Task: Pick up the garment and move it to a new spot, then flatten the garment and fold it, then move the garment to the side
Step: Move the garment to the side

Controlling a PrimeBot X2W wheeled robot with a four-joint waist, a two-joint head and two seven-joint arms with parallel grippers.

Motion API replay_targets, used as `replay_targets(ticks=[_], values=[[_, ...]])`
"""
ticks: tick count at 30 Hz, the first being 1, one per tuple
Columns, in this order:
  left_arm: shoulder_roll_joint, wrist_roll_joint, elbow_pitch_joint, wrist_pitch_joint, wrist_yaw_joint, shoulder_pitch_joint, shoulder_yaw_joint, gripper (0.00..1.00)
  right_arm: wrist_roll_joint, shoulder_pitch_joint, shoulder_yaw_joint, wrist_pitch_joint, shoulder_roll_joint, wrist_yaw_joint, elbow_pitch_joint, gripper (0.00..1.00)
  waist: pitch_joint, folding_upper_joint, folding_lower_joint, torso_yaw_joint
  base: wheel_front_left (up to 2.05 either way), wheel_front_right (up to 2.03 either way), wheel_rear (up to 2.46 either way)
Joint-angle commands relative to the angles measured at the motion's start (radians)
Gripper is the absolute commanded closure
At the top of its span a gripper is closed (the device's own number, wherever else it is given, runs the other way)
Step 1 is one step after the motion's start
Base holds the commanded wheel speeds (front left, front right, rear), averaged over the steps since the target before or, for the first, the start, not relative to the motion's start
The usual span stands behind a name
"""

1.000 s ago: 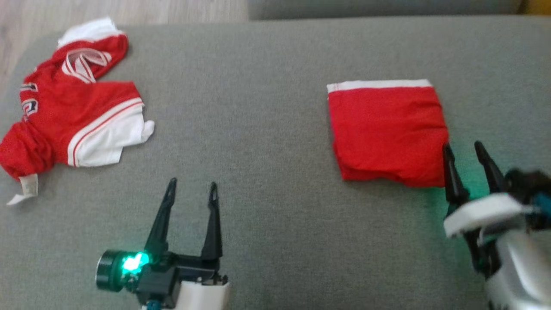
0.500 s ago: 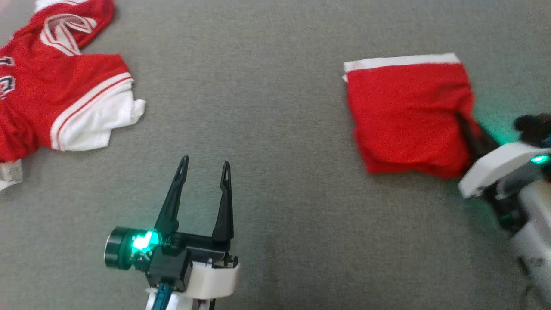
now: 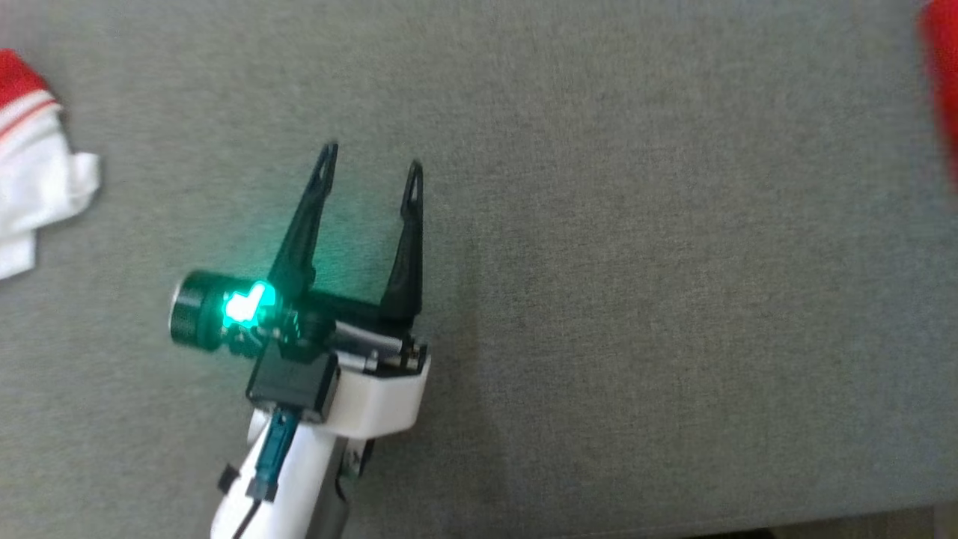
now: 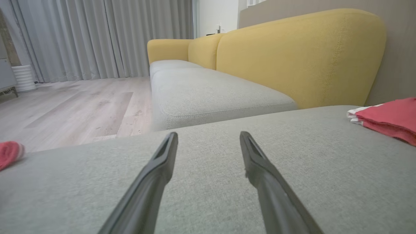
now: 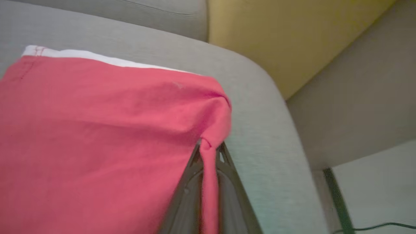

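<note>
The folded red garment [image 5: 97, 136] with a white band lies on the grey cushion [image 5: 260, 123]. My right gripper [image 5: 209, 146] is shut on a pinch of the garment's right edge, and the cloth runs down between the two fingers. In the head view a sliver of the garment [image 3: 941, 97] sits at the far right edge. From the left wrist it lies far right [image 4: 386, 118]. My left gripper [image 3: 370, 157] hovers open over bare cushion with nothing between its fingers [image 4: 208, 136].
A second red and white garment [image 3: 37, 195] lies at the cushion's left end [image 4: 9, 152]. A yellow sofa back [image 4: 292, 55] rises behind it, wood floor [image 4: 81, 107] beyond. The cushion's rounded corner [image 5: 276, 97] is close to the right gripper; a cable [image 5: 373, 226] lies below.
My right gripper went from open beside the garment to shut on its right edge. The head camera has swung, pushing both garments toward the picture's edges. The left gripper stays open.
</note>
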Motion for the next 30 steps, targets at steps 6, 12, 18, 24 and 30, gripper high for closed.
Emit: replay_targets(ticks=[6,12,18,24,30], values=[[0.005,0.002,-0.013,-0.002,-0.009,-0.074,0.005,0.0,-0.117,0.02,-0.206,-0.049,-0.119,0.007,0.014,0.0,0.131,0.0,-0.0003,-0.006,0.0,0.0,0.0],[0.004,-0.016,0.012,-0.002,0.001,-0.074,0.005,0.0,-0.314,0.024,-0.3,-0.13,-0.011,0.007,-0.045,0.0,0.075,0.0,-0.0003,0.019,0.0,0.0,0.0],[0.0,-0.062,0.038,-0.002,0.026,-0.022,0.023,0.0,-0.331,0.102,-0.231,-0.178,0.231,0.007,-0.176,0.0,-0.067,0.0,-0.0003,0.051,0.0,0.0,0.0],[-0.002,-0.119,0.071,-0.002,0.029,0.088,0.086,0.0,-0.315,0.188,-0.079,-0.271,0.469,0.007,-0.18,0.0,-0.264,0.0,-0.0003,0.07,0.0,0.0,0.0],[-0.002,-0.13,0.086,-0.002,0.016,0.194,0.137,0.0,-0.356,0.305,-0.037,-0.281,0.65,0.007,-0.234,0.0,-0.424,0.0,-0.0003,0.079,0.0,0.0,0.0]])
